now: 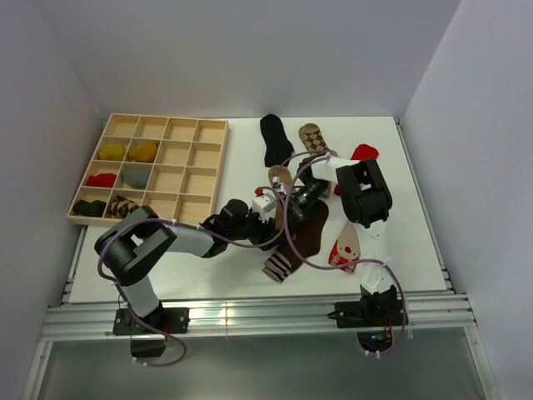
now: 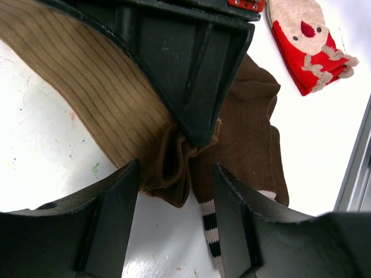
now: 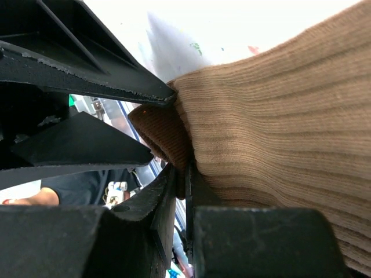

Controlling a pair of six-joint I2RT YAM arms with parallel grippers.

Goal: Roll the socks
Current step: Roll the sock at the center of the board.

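Note:
A tan ribbed sock lies across the table middle, and it also shows in the top view. My right gripper is shut on the sock's darker folded end, seen from above over the sock. My left gripper is open, with its fingers on either side of that pinched end, and it sits low over the table in the top view. A dark brown sock with a striped cuff lies under and beside them. A red sock with a white figure lies further right.
A black sock and a brown argyle sock lie at the back. Another red sock lies at the back right. The pale wooden grid tray on the left holds several rolled socks. The table's front edge is close by.

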